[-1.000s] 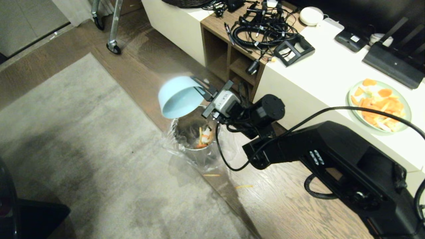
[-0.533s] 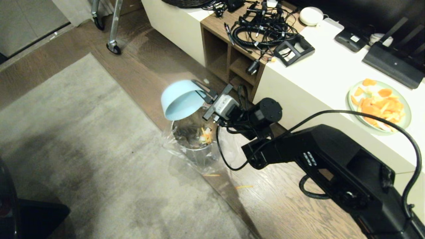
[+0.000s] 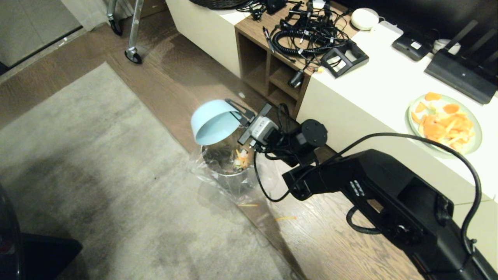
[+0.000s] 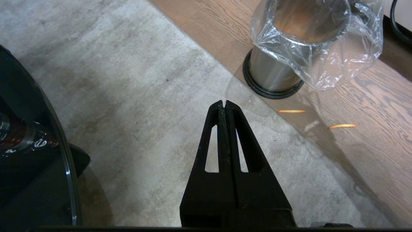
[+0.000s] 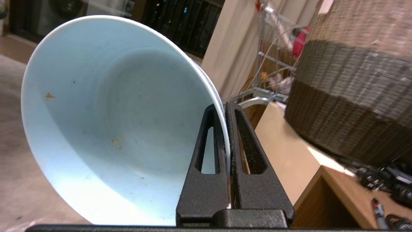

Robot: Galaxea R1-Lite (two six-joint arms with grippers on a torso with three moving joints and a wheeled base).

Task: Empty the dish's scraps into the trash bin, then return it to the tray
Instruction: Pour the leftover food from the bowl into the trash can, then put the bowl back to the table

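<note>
A robot's black right arm reaches out over a wooden floor, and its right gripper point(image 3: 238, 110) pinches the rim of the dish point(image 3: 213, 121), a small pale bowl, with one finger inside and one outside the wall. The dish is tipped steeply, its open mouth facing down and toward the trash bin point(image 3: 227, 165), which stands directly below it on the floor at the edge of a grey rug point(image 3: 89, 186). The bin is a small steel cylinder with a clear plastic liner point(image 4: 341, 61) draped over its rim. The scraps point(image 3: 242, 157), orange and pale strips, lie inside the bin. In the right wrist view the bowl's inside point(image 5: 106, 129) is nearly bare, with only a few tiny specks stuck to it. Two thin orange strips point(image 4: 291, 111) lie on the floor just beside the bin's black base. The left gripper point(image 4: 225, 104) hangs low over the rug, its fingers pressed together and holding nothing. A green plate point(image 3: 472, 149) heaped with orange peel sits on a white counter point(image 3: 373, 93) to the right
</note>
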